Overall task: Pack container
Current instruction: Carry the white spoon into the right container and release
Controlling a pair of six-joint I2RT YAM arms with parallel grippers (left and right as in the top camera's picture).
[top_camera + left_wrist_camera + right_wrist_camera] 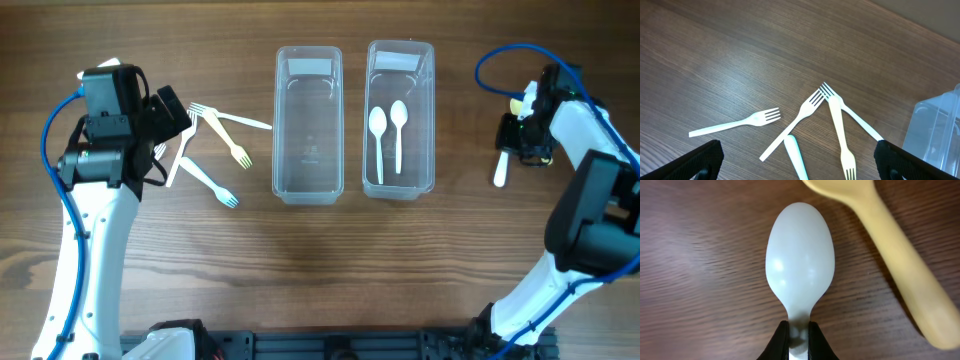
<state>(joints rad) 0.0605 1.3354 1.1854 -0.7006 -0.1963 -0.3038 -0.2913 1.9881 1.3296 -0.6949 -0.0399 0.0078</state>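
Two clear containers stand at the middle of the table. The left container (pixel 308 125) is empty. The right container (pixel 400 120) holds two white spoons (pixel 388 130). Several white and cream forks (pixel 228 140) lie fanned out left of the containers, and they also show in the left wrist view (pixel 805 112). My left gripper (pixel 175 122) is open above them, its fingers wide apart (pixel 797 167) with nothing between them. My right gripper (pixel 530 135) is shut on the neck (pixel 799 335) of a white spoon (pixel 799 260) that lies on the table at the far right.
A cream spoon (pixel 900 265) lies on the wood just beside the held white spoon; it also shows in the overhead view (pixel 516 103). A corner of the left container (pixel 937 125) shows at the right of the left wrist view.
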